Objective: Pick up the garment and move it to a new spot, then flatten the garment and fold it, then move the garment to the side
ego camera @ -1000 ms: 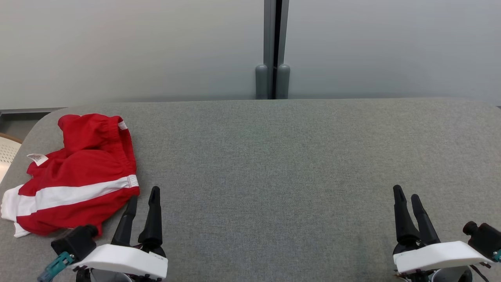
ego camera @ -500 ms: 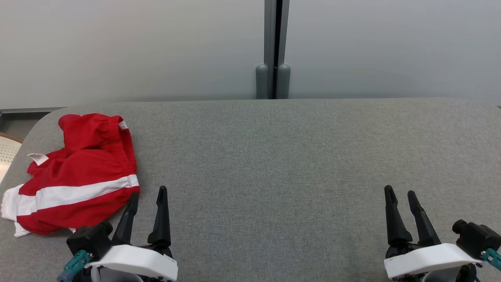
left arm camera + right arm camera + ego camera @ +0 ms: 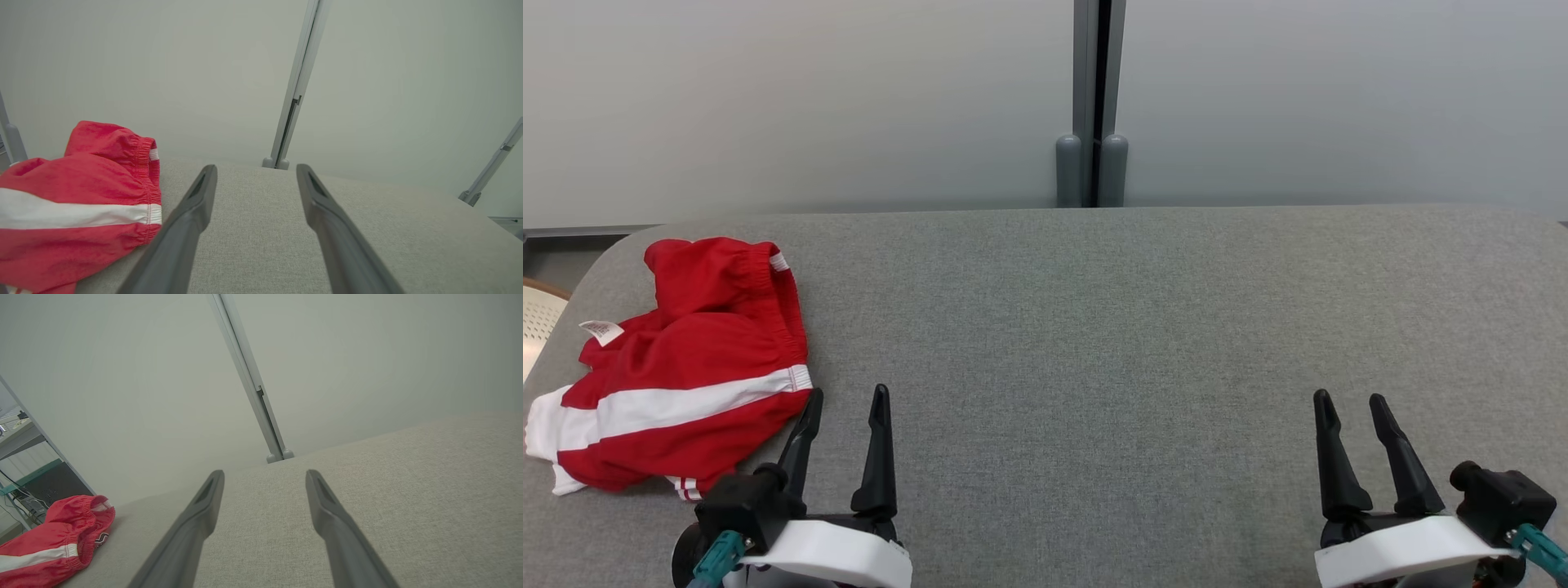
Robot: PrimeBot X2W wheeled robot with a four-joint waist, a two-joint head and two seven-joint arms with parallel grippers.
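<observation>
The garment [image 3: 678,367] is a crumpled pair of red shorts with a white stripe, lying at the left end of the grey table [image 3: 1094,327]. The left wrist view has the garment [image 3: 73,196] at its left, the right wrist view has the garment [image 3: 53,543] at its lower left. My left gripper [image 3: 847,397] stands open just right of the garment's near corner, with nothing between its fingers. At the lower right my right gripper [image 3: 1348,401] is open and empty, far from the garment.
Pale partition panels with a grey post [image 3: 1092,106] stand behind the table's far edge. A white perforated object [image 3: 538,314] shows past the table's left edge. The grey cloth surface stretches wide between the two grippers.
My left gripper has shifted to the right and slightly forward along the garment's near corner. The right gripper has moved a little to the left. The garment lies as before.
</observation>
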